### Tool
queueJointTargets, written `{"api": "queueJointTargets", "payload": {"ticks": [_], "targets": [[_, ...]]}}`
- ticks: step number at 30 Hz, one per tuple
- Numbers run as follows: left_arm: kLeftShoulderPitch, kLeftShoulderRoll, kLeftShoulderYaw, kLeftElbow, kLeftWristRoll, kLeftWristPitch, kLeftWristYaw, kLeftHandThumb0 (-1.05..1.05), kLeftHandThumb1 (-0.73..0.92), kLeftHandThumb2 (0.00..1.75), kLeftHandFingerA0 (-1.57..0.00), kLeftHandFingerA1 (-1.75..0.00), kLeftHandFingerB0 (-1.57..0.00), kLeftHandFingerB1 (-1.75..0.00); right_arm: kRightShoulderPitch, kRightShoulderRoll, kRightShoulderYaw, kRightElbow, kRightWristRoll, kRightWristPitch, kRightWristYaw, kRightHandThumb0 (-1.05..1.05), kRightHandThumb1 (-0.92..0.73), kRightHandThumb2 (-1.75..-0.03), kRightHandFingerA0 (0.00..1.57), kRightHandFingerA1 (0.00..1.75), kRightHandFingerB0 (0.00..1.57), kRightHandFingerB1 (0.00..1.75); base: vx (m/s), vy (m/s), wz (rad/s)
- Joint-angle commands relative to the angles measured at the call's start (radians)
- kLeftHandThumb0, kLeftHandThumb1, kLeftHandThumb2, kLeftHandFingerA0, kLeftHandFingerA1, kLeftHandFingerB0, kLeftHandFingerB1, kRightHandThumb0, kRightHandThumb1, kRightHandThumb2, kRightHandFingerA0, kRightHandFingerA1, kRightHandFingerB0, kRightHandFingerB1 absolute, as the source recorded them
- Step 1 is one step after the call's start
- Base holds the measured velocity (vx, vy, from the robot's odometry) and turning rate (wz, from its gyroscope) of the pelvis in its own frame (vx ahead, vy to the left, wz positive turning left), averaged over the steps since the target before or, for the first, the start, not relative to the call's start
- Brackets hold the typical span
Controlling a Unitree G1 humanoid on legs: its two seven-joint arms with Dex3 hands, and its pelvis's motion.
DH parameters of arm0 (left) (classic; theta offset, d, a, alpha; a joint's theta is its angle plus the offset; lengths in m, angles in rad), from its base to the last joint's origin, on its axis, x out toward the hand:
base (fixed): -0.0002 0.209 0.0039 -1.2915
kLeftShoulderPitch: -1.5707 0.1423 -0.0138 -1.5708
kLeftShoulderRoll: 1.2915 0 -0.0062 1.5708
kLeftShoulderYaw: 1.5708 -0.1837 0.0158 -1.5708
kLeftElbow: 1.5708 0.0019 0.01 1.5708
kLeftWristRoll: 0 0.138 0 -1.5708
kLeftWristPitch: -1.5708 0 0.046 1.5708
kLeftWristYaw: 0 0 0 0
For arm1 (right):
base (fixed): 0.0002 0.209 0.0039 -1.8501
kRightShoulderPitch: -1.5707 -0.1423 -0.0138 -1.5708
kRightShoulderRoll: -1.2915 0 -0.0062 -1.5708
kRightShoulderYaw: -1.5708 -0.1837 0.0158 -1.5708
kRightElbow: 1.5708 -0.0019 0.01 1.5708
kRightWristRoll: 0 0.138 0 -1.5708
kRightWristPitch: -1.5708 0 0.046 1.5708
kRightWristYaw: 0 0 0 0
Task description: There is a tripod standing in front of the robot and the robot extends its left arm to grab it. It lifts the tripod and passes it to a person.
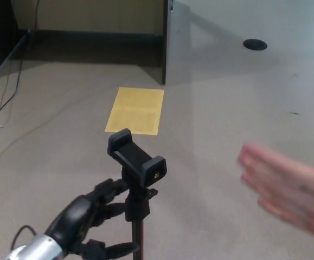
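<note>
1 open robot hand (89, 216) flanks the tripod (138, 179); a person's hand (289, 189) nears.

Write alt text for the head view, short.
The robot's left hand, fingers spread, reaches beside the neck of a black tripod with an empty phone clamp. A person's blurred hand enters from the right; a yellow sheet lies on the floor.

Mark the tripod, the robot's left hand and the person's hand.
tripod (138, 162), head view, on its phone clamp.
left hand (83, 216), head view, on the back of the hand.
person's hand (287, 187), head view, on the palm.
</note>
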Motion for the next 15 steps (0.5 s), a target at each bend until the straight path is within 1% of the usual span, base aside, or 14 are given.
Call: {"api": "queueJointTargets", "payload": {"ticks": [1,3,4,5,8,10,11,12,13,14,15], "targets": [[-0.015,-0.022,-0.018,0.013,0.015,0.025,-0.011,-0.51,0.41,0.54,-0.13,-0.32,-0.05,-0.22,-0.011,-0.003,-0.001,0.006,0.003,0.005,0.019,-0.36,-0.67,-0.61,0.64,0.42,0.26,0.30,0.00,0.000,0.00],[-0.023,-0.038,-0.030,0.026,0.026,0.021,-0.002,-0.51,0.42,0.54,-0.16,-0.33,-0.06,-0.22,-0.014,-0.003,-0.001,0.000,0.003,0.005,0.022,-0.36,-0.67,-0.61,0.64,0.43,0.25,0.30,0.00,0.000,0.00],[-0.027,-0.042,-0.031,0.026,0.027,0.026,0.000,-0.55,0.37,0.67,-0.13,-0.40,-0.06,-0.21,-0.015,-0.001,-0.001,-0.003,0.004,0.004,0.024,-0.36,-0.67,-0.61,0.63,0.42,0.26,0.30,0.00,0.000,0.00],[-0.031,-0.049,-0.030,0.033,0.027,0.025,0.001,-0.55,0.36,0.68,-0.15,-0.41,-0.06,-0.22,-0.017,0.000,-0.001,-0.004,0.004,0.004,0.025,-0.36,-0.67,-0.61,0.60,0.40,0.27,0.30,0.00,0.000,0.00],[-0.041,-0.065,-0.031,0.059,0.030,0.018,0.005,-0.56,0.36,0.67,-0.13,-0.40,-0.06,-0.22,-0.018,0.003,0.003,-0.009,-0.001,0.014,0.025,-0.36,-0.67,-0.60,0.60,0.40,0.26,0.30,0.00,0.000,0.00],[-0.056,-0.075,-0.033,0.077,0.042,0.037,0.021,-0.58,0.36,0.67,-0.12,-0.40,-0.07,-0.23,-0.020,0.004,0.011,-0.004,-0.010,0.005,0.015,-0.37,-0.66,-0.61,0.64,0.42,0.26,0.30,0.00,0.000,0.00],[-0.070,-0.082,-0.034,0.099,0.049,0.042,0.030,-0.58,0.36,0.67,-0.12,-0.40,-0.07,-0.22,-0.019,0.004,0.012,-0.005,-0.011,0.000,0.013,-0.36,-0.67,-0.61,0.66,0.45,0.26,0.30,0.00,0.000,0.00],[-0.082,-0.088,-0.031,0.118,0.050,0.047,0.033,-0.52,0.41,0.53,-0.17,-0.34,-0.06,-0.22,-0.017,0.005,0.011,-0.008,-0.007,-0.005,0.014,-0.35,-0.67,-0.60,0.69,0.53,0.26,0.30,0.00,0.000,0.00],[-0.094,-0.094,-0.028,0.136,0.047,0.054,0.034,-0.52,0.41,0.53,-0.17,-0.34,-0.06,-0.22,-0.014,0.006,0.008,-0.011,-0.002,-0.010,0.016,-0.35,-0.67,-0.60,0.69,0.53,0.26,0.30,0.00,0.000,0.00],[-0.106,-0.098,-0.025,0.154,0.046,0.058,0.038,-0.56,0.36,0.66,-0.13,-0.41,-0.07,-0.21,-0.014,0.007,0.008,-0.013,-0.002,-0.007,0.018,-0.36,-0.67,-0.62,0.71,0.55,0.27,0.30,0.00,0.000,0.00],[-0.123,-0.103,-0.028,0.180,0.061,0.056,0.055,-0.57,0.37,0.67,-0.15,-0.41,-0.06,-0.22,-0.009,0.006,0.009,-0.020,-0.002,-0.012,0.018,-0.36,-0.67,-0.61,0.71,0.54,0.27,0.30,0.00,0.000,0.00]]}}
